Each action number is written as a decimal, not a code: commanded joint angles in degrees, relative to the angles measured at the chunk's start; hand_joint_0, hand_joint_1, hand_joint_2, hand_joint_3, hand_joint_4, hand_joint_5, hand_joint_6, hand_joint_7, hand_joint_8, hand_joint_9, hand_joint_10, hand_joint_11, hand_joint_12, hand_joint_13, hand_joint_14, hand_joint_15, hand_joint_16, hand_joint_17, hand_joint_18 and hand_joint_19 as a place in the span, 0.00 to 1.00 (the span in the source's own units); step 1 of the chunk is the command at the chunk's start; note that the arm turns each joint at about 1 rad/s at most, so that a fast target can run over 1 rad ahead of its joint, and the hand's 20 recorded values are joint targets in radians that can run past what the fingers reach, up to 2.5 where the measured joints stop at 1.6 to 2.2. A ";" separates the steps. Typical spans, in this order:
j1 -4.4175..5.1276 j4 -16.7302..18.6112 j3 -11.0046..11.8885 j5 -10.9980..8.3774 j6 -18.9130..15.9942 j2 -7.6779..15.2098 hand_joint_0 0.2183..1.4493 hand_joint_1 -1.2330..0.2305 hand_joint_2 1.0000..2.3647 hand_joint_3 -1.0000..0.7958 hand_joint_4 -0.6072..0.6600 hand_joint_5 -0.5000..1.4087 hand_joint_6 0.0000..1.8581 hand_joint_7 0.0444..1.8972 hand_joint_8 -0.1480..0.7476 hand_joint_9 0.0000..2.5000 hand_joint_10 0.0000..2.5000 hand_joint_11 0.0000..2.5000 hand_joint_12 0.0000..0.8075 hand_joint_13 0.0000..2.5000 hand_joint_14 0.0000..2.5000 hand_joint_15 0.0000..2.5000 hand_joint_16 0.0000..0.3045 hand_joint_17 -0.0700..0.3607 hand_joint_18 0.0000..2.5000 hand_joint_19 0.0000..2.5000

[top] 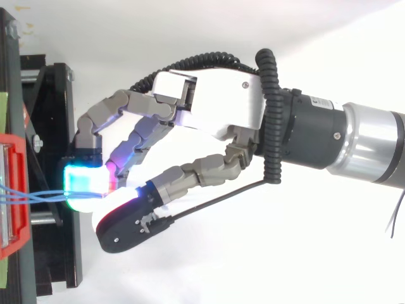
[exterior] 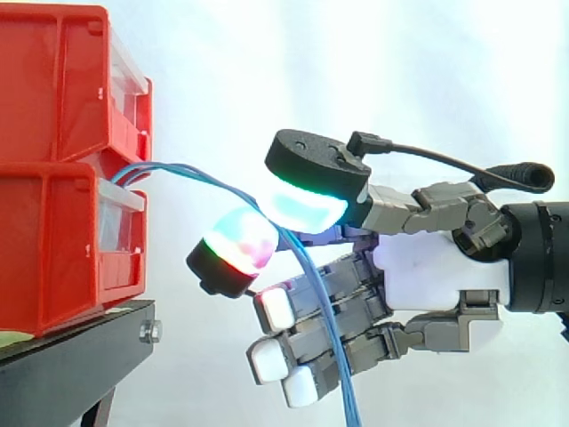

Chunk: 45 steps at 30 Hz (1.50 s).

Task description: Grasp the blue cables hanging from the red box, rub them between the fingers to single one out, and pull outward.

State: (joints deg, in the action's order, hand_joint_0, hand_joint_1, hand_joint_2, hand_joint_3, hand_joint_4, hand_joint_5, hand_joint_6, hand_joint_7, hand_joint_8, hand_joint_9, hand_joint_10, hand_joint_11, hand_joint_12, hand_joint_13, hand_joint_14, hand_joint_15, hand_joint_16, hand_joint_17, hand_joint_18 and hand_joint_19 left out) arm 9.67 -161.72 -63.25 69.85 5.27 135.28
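Blue cables (exterior: 331,342): arcing from the red box (exterior: 53,249) sideways to the robot hand (exterior: 436,271), then drooping below it. Robot hand: pinching them between two glowing pads (exterior: 307,206), the box lying straight beyond its fingertips.

Red, blue and glow
Glossy red plastic bins (exterior: 62,178), black metal stand (exterior: 71,356), thin blue cables (exterior: 196,173), plain white curtain (exterior: 356,62); the grey-and-white hand (exterior: 436,267) has pads (exterior: 307,206) glowing cyan-green, one banded pink, red, green.

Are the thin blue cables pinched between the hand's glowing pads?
Yes: the thin blue cables leave the stacked red plastic bins, pass between opposing pads of the hand and hang below.
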 commanded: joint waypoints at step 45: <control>0.00 -10.55 -0.03 3.36 -0.88 -0.01 0.30 0.35 0.00 0.28 0.50 0.18 0.49 0.48 0.46 0.42 0.01 0.30 0.46 0.37 0.01 0.24 0.17 0.44 0.31 0.24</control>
State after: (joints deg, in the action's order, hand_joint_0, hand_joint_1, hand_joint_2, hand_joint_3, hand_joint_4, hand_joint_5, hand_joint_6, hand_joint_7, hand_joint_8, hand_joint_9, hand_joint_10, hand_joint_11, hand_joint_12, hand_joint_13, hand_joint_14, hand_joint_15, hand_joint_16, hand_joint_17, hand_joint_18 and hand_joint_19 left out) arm 9.71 -172.26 -63.21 73.21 4.51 135.26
